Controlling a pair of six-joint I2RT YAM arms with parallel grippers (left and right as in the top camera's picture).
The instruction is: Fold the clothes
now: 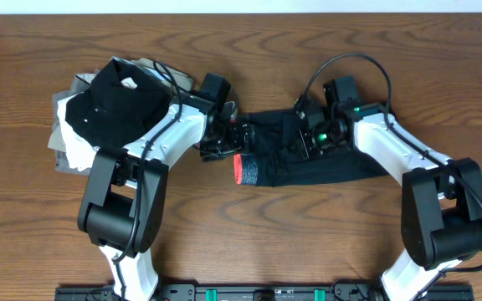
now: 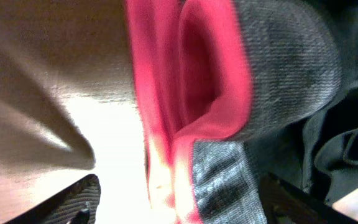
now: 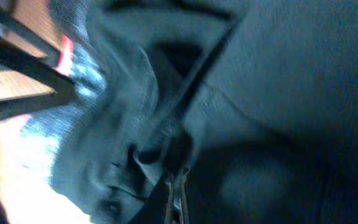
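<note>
At the far left of the wooden bench (image 1: pixel 40 251) sits a heap of clothing: a black shirt (image 1: pixel 115 104) on top of white and grey garments (image 1: pixel 69 152). The left arm passes this heap's right edge and reaches toward the middle of the bench.

The left tool (image 1: pixel 227 142) is at the left end of the leggings (image 1: pixel 333 171), just above the coral-red edge of the waistband (image 1: pixel 243 170). In the left wrist view its fingers (image 2: pixel 73 199) stand wide apart at the bottom corners of the picture. The waistband rises between them, with the coral lining (image 2: pixel 197 81) gaping open and the heathered grey outer face (image 2: pixel 284 68) to its right. The fabric lies in the gap, and the fingers are not closed on it.

The leggings lie across the centre of the bench as a black band that runs from the waistband rightward and passes under the right arm. They are bunched and rumpled toward the top, between the two tools.

The right tool (image 1: pixel 312 138) is pressed down on the upper middle of the leggings, close to the right of the waistband. The right wrist view is blurred, but the fingertips (image 3: pixel 176 193) are drawn tightly together. They pinch a raised ridge of the black fabric that runs diagonally up and away from them. A sliver of coral shows at that view's upper left.
</note>
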